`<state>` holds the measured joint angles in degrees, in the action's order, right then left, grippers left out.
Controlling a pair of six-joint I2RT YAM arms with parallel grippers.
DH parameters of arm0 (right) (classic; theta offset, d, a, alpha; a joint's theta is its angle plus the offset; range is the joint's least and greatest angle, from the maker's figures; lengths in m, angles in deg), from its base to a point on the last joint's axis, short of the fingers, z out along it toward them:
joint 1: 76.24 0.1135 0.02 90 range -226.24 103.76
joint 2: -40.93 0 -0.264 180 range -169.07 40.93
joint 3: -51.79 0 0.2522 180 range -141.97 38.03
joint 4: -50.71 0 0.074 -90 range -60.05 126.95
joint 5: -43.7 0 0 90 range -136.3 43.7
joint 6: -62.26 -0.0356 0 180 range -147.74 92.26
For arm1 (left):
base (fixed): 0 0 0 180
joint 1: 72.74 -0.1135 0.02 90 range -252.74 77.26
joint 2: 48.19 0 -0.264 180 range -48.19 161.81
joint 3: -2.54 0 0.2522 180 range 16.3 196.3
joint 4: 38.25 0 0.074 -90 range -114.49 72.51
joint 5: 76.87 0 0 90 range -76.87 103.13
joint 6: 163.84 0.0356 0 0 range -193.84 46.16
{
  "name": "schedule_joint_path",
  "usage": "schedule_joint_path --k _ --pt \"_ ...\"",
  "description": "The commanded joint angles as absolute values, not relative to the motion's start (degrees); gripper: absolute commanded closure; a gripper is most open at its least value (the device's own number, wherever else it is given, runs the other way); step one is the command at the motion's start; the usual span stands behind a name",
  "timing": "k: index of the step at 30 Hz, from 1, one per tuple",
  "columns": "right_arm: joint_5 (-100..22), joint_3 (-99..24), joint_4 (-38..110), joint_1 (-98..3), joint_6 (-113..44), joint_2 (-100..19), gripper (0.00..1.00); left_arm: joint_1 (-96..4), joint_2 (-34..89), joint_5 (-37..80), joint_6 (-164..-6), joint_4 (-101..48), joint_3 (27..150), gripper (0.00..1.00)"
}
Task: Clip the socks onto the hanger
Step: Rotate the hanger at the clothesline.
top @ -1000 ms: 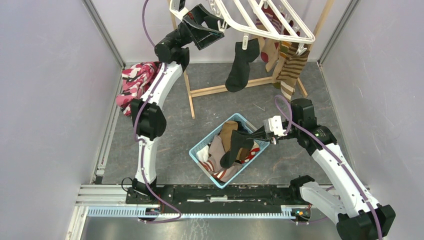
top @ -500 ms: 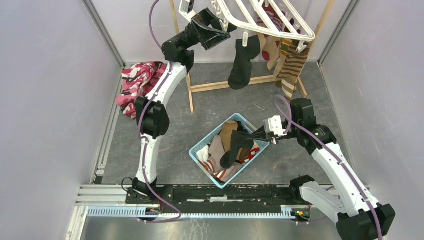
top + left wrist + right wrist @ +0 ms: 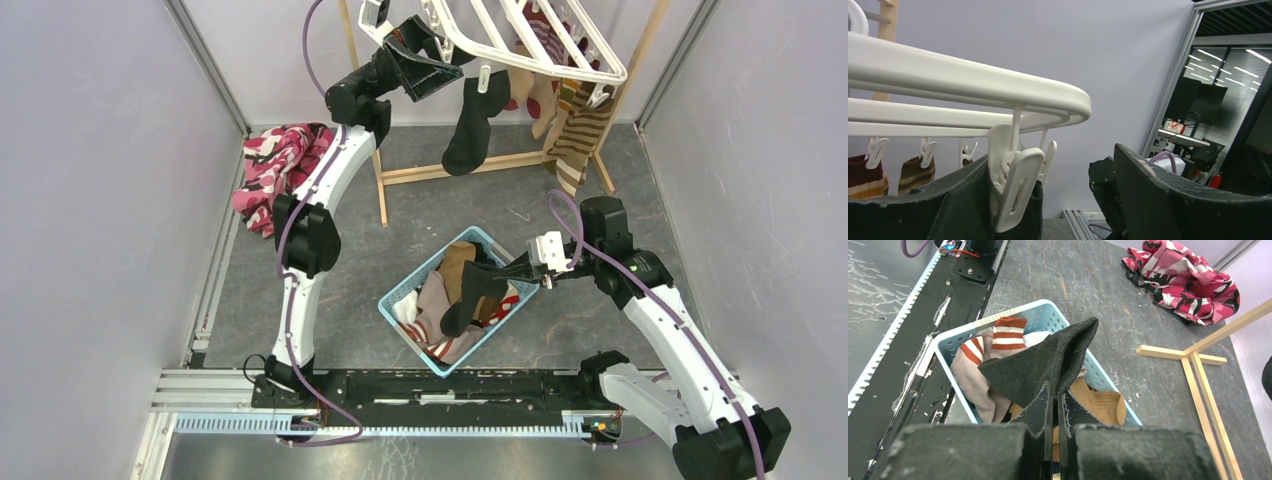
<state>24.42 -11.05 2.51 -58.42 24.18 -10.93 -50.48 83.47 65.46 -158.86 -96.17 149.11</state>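
Observation:
The white hanger [image 3: 540, 40] hangs tilted at the top, with several socks clipped under it. A black sock [image 3: 468, 130] dangles from a white clip [image 3: 1015, 185], and brown striped socks [image 3: 585, 135] hang to the right. My left gripper [image 3: 425, 60] is open at the hanger's left end. An empty clip lies against its left finger, and the black sock hangs beyond it. My right gripper [image 3: 515, 272] is shut on another black sock [image 3: 1048, 360] and holds it up over the light blue basket [image 3: 400, 300]. More socks lie in the basket [image 3: 963, 335].
A pink, red and black patterned cloth [image 3: 268, 165] lies at the left wall. The wooden stand [image 3: 470, 175] carries the hanger, and its base bars lie on the grey floor. Grey walls close in both sides.
My left arm has shifted slightly right at the hanger's end. The hanger and the clipped black sock have swung, the sock now hanging further left. The right arm has not moved.

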Motion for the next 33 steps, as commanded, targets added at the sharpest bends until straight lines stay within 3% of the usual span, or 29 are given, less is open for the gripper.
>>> schedule_joint_path --k 1,33 --pt "26.0 -13.6 2.4 -58.6 24.8 -10.8 1.0 -50.2 83.8 64.0 -161.0 -99.5 151.6 0.18" --pt "26.1 -13.5 2.4 -58.6 25.0 -10.7 1.0 -52.4 84.2 58.7 -165.0 -104.4 150.1 0.25"
